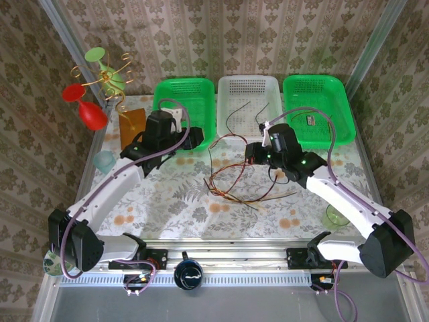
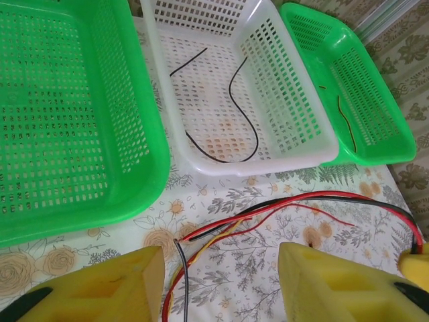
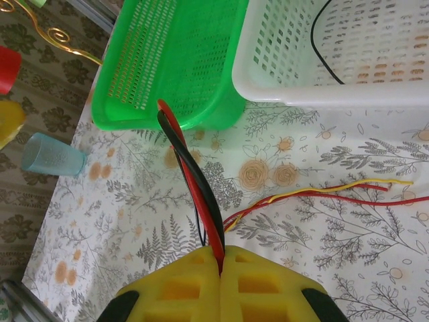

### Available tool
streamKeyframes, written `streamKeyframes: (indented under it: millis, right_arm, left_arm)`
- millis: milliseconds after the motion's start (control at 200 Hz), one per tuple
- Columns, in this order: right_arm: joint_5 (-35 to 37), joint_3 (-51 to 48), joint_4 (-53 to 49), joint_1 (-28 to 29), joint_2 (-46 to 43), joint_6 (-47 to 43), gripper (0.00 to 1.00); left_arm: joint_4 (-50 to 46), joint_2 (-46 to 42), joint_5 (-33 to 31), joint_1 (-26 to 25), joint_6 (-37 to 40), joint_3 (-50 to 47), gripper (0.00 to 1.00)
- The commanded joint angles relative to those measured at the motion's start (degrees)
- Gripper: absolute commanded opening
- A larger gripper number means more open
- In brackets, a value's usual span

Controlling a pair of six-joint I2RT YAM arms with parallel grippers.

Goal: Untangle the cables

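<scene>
Right gripper [image 3: 221, 258] clamped shut on red and black cables [image 3: 191, 168], which run straight ahead. Left gripper [image 2: 221, 268] half open, empty; cable ends lie between its pads [image 2: 120, 282], trailing rightward.

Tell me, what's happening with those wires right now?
Right gripper shut on red and black cables. Left gripper open over the tangle. Nothing in the way.

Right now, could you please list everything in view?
tangled cables: several, black, red, yellow, table centre
white basket: one, white, far middle
black cables: two, black, inside it
green baskets: two, green, flanking it
goblets: two, red and green, far left
orange object: one, far left
teal cup: one, left edge
green cup: one, right edge
dark cup: one, near rail
left gripper: one, yellow, open over cables
right gripper: one, yellow, shut on cables
</scene>
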Motion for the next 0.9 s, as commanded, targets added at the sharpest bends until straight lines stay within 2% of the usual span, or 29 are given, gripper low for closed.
streamKeyframes:
  millis: [0, 250, 650, 730, 875, 895]
  right_arm:
    - [0.6, 0.0, 0.7, -0.1, 0.8, -1.0, 0.00]
    - [0.3, 0.2, 0.6, -0.1, 1.2, -1.0, 0.00]
    - [-0.3, 1.7, 0.1, -0.2, 1.4, -1.0, 0.00]
    - [-0.4, 2.2, -0.3, -0.1, 1.3, -1.0, 0.00]
    - [-0.1, 3.9, -1.8, -0.2, 0.4, -1.6, 0.00]
    - [0.1, 4.2, -2.3, -0.2, 0.2, -1.8, 0.00]
  left_arm:
    - [3.7, -0.5, 1.8, 0.1, 2.7, -4.5, 0.48]
    - [23.1, 2.2, 7.4, 0.0, 0.9, -20.5, 0.48]
    - [41.9, 15.3, 13.0, -2.1, -0.7, -24.6, 0.45]
    - [43.9, 17.2, 13.1, -2.4, -1.1, -24.0, 0.37]
    - [41.7, 17.8, 8.8, -2.6, -0.2, -23.5, 0.00]
    - [41.2, 17.8, 8.3, -2.7, -0.1, -23.4, 0.00]
